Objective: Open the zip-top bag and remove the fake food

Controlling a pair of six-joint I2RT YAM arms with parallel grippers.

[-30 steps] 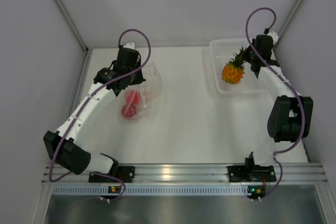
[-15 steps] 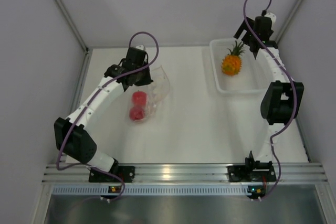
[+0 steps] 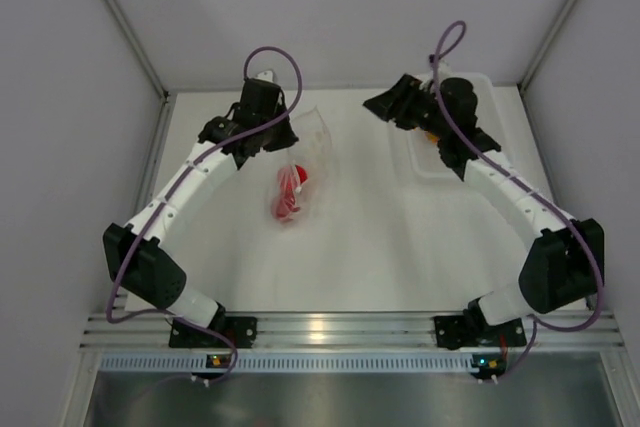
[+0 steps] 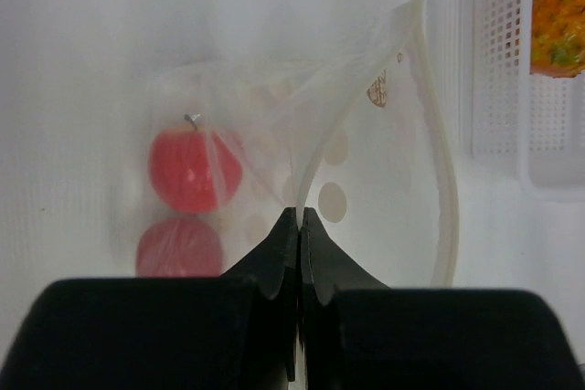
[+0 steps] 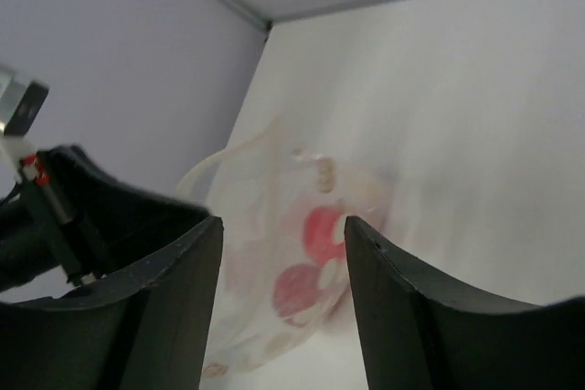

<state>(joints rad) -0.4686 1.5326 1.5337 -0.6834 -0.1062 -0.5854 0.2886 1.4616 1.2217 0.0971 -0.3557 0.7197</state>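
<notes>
White table (image 3: 380,247) lay under the zip-top bag (image 4: 366,162), and the left gripper (image 4: 300,216) pinched the bag's edge with closed jaws. Two red fruits (image 4: 194,169) were inside the bag. The pineapple (image 4: 558,20) sat in the plastic bin (image 4: 498,70) nearby, and the right gripper (image 5: 279,235) hovered with parted jaws, holding nothing.

No text, brand, number or sign can be read in any view. The closest to a label is a small brownish printed mark (image 4: 377,93) on the zip-top bag (image 4: 274,148), above and to the right of the left gripper (image 4: 300,216), too blurred to make out. Pale round spots (image 4: 332,200) beside it carry no letters.
</notes>
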